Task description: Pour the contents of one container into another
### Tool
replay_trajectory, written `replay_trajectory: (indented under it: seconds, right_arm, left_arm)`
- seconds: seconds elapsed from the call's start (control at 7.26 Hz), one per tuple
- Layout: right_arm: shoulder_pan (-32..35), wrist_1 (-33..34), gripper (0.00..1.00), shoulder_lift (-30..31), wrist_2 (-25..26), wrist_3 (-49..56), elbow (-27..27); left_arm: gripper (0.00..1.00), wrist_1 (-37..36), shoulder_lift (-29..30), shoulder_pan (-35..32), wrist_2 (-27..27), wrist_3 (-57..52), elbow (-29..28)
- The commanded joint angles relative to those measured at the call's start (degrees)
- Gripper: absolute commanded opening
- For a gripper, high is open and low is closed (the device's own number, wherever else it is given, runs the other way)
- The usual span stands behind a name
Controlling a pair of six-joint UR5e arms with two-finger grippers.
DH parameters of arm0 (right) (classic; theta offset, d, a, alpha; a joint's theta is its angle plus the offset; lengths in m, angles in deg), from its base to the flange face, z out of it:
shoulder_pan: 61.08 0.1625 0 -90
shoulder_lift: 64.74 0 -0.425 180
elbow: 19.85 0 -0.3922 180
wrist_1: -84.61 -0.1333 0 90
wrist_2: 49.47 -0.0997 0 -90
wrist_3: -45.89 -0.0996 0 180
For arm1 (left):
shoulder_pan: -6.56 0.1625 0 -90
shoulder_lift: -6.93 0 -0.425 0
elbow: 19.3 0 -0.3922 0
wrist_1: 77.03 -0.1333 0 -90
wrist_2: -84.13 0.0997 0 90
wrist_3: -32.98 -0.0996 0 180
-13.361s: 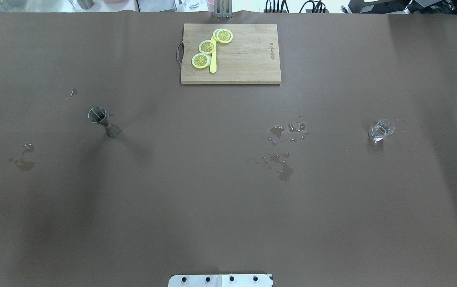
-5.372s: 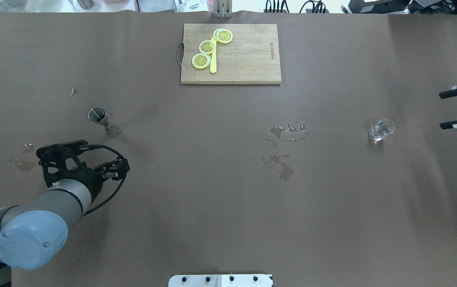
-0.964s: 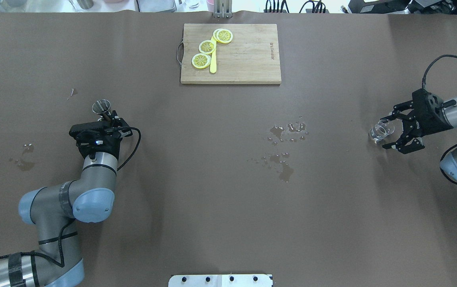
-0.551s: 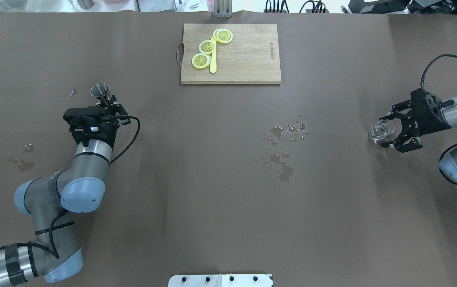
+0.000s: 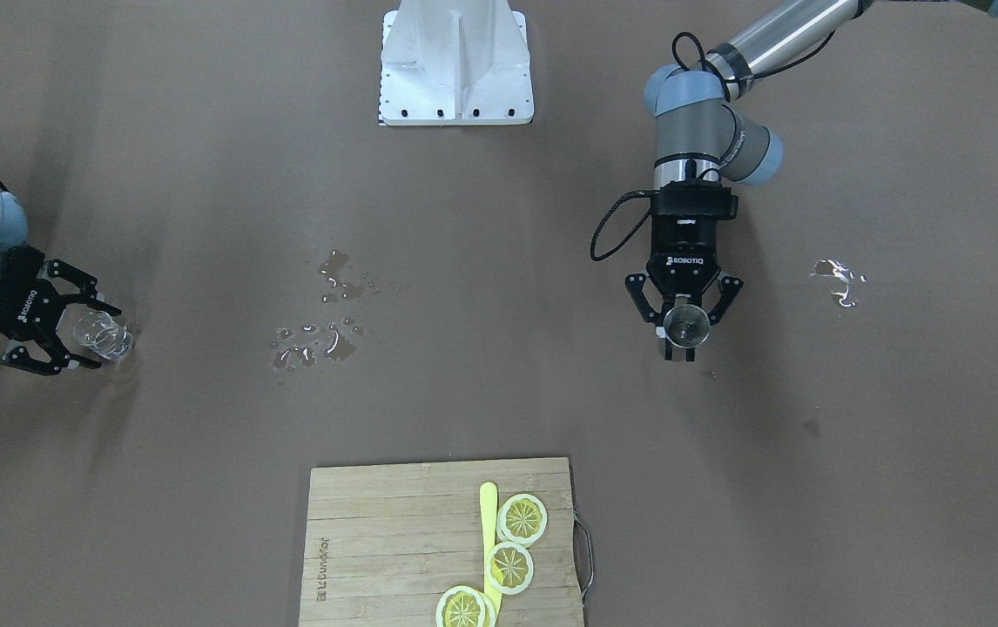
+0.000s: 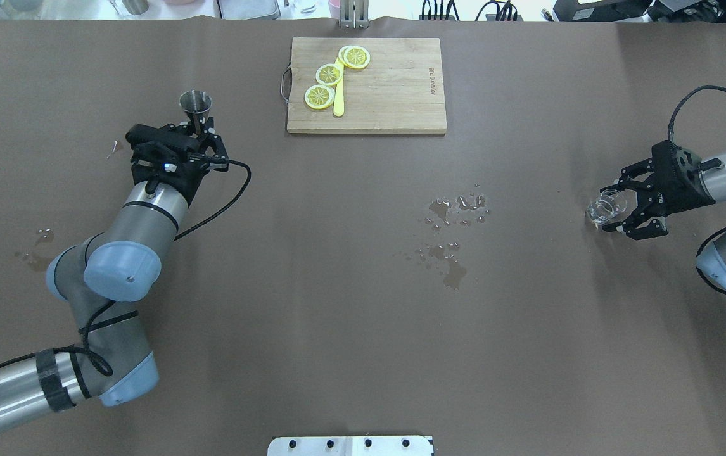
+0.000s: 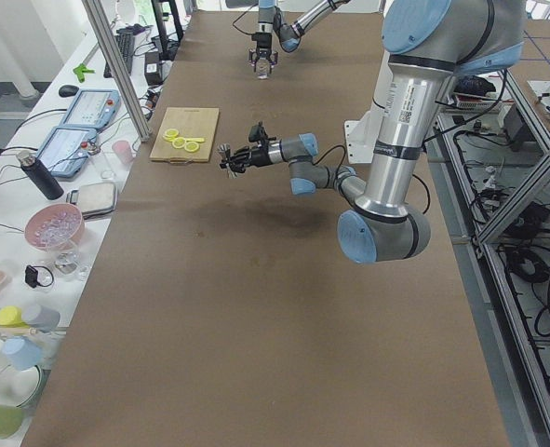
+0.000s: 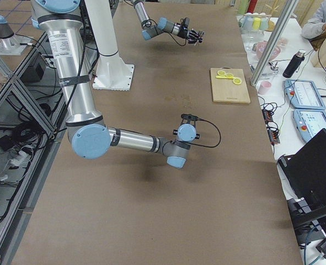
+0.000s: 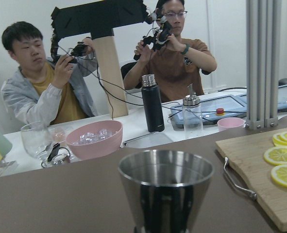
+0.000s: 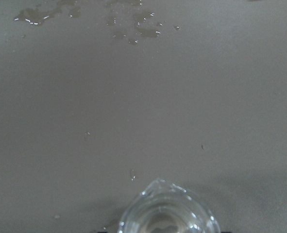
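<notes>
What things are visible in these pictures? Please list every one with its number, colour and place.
jigger: 1, steel, left of the board, held by the left arm
glass: 1, clear, on the table's right side
cutting board: 1, wooden, far middle of the table
lemon slices: 4, yellow, on the board
utensil: 1, yellow, on the board among the slices
puddles: several, clear, mostly right of centre
table: 1, brown
people: 2, beyond the far edge
left gripper: 1, black, jaws shut on the jigger
right gripper: 1, black, jaws flank the glass; grip unclear
</notes>
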Motion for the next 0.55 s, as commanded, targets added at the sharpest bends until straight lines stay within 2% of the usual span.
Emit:
replay_trajectory:
  seconds: [0.0, 0.14, 0.41]
  right_arm:
    - [-0.1, -0.4, 0.79, 0.0, 0.1, -0.1, 0.0]
    - [-0.1, -0.4, 0.79, 0.0, 0.1, -0.1, 0.0]
    - [-0.3, -0.4, 0.79, 0.0, 0.1, -0.1, -0.2]
  left_arm:
    - [0.00, 2.0, 6.0, -2.6, -8.5, -8.2, -2.0]
    - [0.00, 2.6, 6.2, -2.7, -11.8, -8.2, -1.8]
    - [0.00, 2.1, 13.5, -2.4, -12.1, -7.6, -7.3]
